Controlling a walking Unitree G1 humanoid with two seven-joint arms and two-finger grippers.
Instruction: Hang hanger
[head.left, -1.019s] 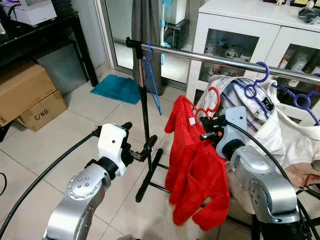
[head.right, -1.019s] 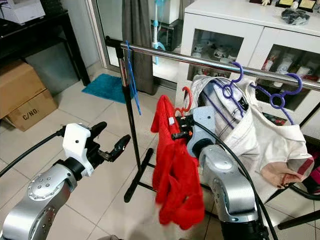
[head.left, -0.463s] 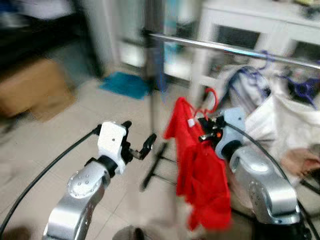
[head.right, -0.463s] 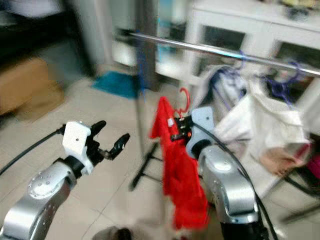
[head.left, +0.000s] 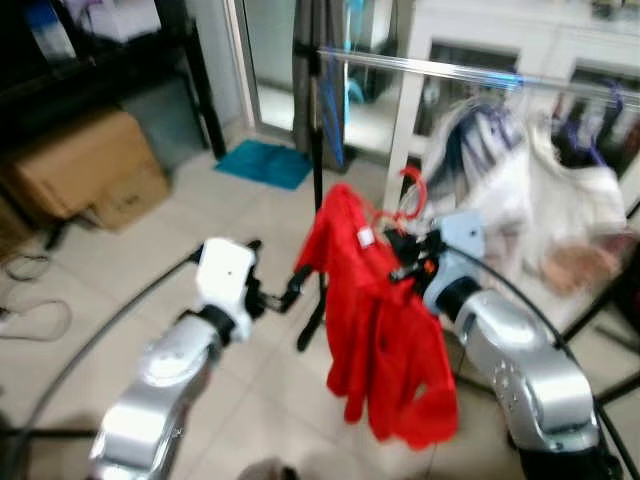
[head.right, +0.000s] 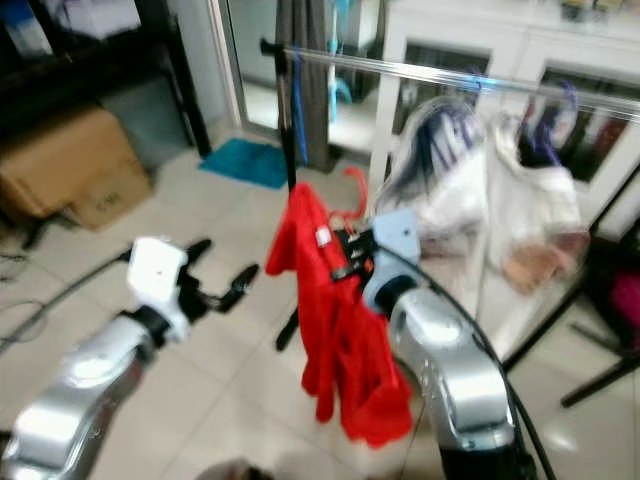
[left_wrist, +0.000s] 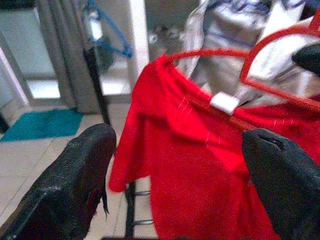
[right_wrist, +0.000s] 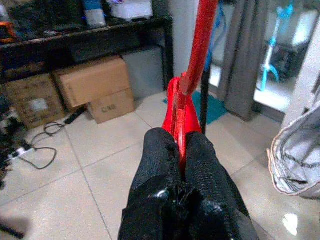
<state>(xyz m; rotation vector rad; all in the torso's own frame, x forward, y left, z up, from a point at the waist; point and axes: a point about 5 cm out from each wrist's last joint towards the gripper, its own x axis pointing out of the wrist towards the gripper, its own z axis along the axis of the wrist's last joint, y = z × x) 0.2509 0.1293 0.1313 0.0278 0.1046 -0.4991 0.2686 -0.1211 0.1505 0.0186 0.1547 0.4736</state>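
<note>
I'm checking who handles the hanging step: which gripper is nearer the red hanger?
Right. The right gripper is shut on the red hanger, which carries the red shirt. The left gripper is open, beside the shirt and apart from it.

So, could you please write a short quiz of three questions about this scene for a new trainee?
1. True or false: the right gripper is shut on the red hanger.
2. What hangs on that hanger?
A. a blue towel
B. a red garment
C. nothing
3. Fill in: the left gripper has its fingers ____.

Key:
1. true
2. B
3. open; it holds nothing, beside the garment.
</note>
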